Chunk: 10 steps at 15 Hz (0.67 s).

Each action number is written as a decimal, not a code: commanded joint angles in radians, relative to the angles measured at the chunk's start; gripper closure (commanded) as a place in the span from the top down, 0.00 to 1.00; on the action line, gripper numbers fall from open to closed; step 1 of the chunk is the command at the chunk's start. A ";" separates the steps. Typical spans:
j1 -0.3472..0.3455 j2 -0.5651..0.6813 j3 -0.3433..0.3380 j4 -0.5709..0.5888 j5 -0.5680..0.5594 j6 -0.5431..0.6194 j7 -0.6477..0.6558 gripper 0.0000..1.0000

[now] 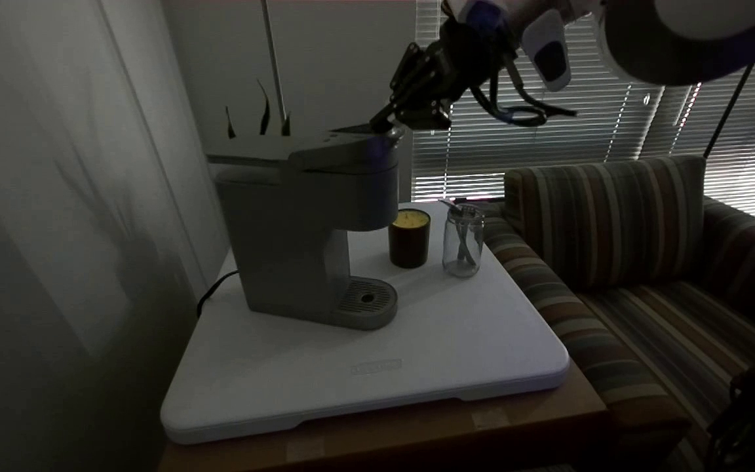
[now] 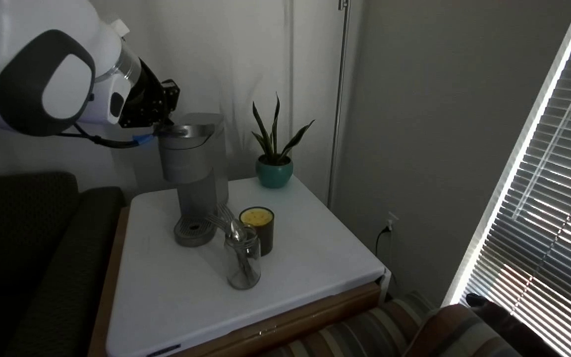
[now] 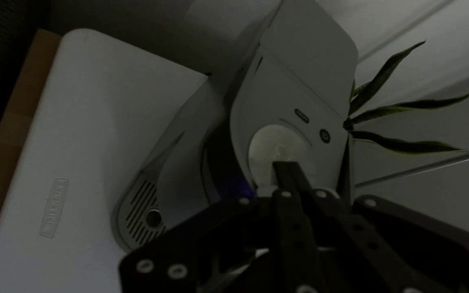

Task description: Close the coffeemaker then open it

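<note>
Hand [image 3: 287, 166] pressed together at the lid [image 3: 275, 97] of the coffeemaker [image 1: 286, 236]; contact unclear.

Exterior views: both looked down across white tabletop [image 1: 476, 341] from farther off, sharing coffeemaker [image 1: 286, 242], dark cup [image 1: 409, 249], glass jar [image 1: 451, 252]. Wrist view: hung close above, faced steeply down on coffeemaker's lid [image 3: 275, 101]

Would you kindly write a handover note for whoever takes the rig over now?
Black metal two-fingered claw: shut, nothing seen in it, by the front of the grey rounded plastic lid; contact unclear.
Boxy grey plastic coffeemaker: upright on the white rectangular plastic table.
Done: lid looks down, so closing seems finished.
Left: likely just backing the claw away from that front edge.
</note>
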 commanded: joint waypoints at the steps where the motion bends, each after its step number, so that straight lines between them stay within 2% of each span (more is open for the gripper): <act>1: -0.008 0.131 -0.025 -0.038 -0.018 -0.002 -0.007 0.00; 4: -0.012 0.166 -0.029 -0.027 -0.032 0.027 0.004 0.00; 10: -0.011 0.159 -0.032 -0.008 -0.040 0.033 0.015 0.00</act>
